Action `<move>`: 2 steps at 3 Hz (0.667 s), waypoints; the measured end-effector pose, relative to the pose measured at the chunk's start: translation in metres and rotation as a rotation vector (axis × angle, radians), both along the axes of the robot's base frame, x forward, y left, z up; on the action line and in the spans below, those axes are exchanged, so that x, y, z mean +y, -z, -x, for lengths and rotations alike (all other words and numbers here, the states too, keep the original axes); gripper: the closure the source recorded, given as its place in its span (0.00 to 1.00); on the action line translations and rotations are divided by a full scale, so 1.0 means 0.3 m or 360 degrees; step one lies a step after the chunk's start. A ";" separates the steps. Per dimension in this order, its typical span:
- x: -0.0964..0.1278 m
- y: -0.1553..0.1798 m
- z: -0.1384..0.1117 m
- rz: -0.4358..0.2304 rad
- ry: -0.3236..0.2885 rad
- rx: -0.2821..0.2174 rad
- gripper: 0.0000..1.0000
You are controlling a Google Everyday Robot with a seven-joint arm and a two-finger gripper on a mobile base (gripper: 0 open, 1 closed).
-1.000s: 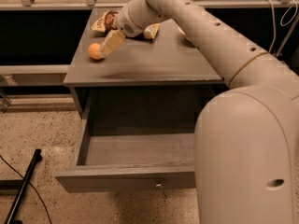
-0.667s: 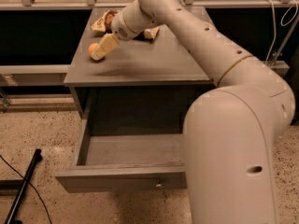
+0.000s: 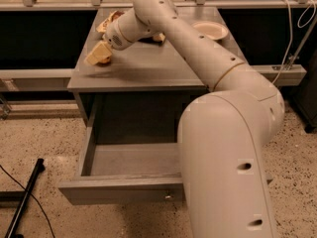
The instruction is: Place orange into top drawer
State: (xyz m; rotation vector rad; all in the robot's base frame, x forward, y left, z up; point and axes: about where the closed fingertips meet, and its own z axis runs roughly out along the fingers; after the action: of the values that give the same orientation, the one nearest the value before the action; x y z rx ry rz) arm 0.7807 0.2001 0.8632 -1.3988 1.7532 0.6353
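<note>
My gripper (image 3: pixel 99 54) is low over the left part of the grey cabinet top (image 3: pixel 148 68), at the spot where the orange lay. The orange is hidden under the gripper; only a faint orange tint shows at its lower right edge. The top drawer (image 3: pixel 114 190) stands pulled open below the cabinet top, its grey inside bare, with a small metal knob (image 3: pixel 169 197) on the front panel. My arm's large body covers the drawer's right part.
A white bowl (image 3: pixel 210 30) sits at the back right of the cabinet top. A brown snack bag (image 3: pixel 110 20) lies at the back left, just behind my wrist. A black pole (image 3: pixel 26 195) lies on the speckled floor at the left. Cables (image 3: pixel 292 38) hang at the right.
My gripper has moved left and down onto the orange, which showed beside it one second ago and is now covered.
</note>
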 end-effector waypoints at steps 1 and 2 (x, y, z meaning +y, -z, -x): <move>0.023 0.040 0.018 -0.0014 -0.0007 0.0070 0.42; 0.001 0.070 0.046 -0.0033 -0.0004 0.0121 0.65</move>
State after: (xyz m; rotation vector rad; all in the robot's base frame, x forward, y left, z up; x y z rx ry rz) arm 0.7669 0.2004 0.8422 -1.3790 1.7989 0.7145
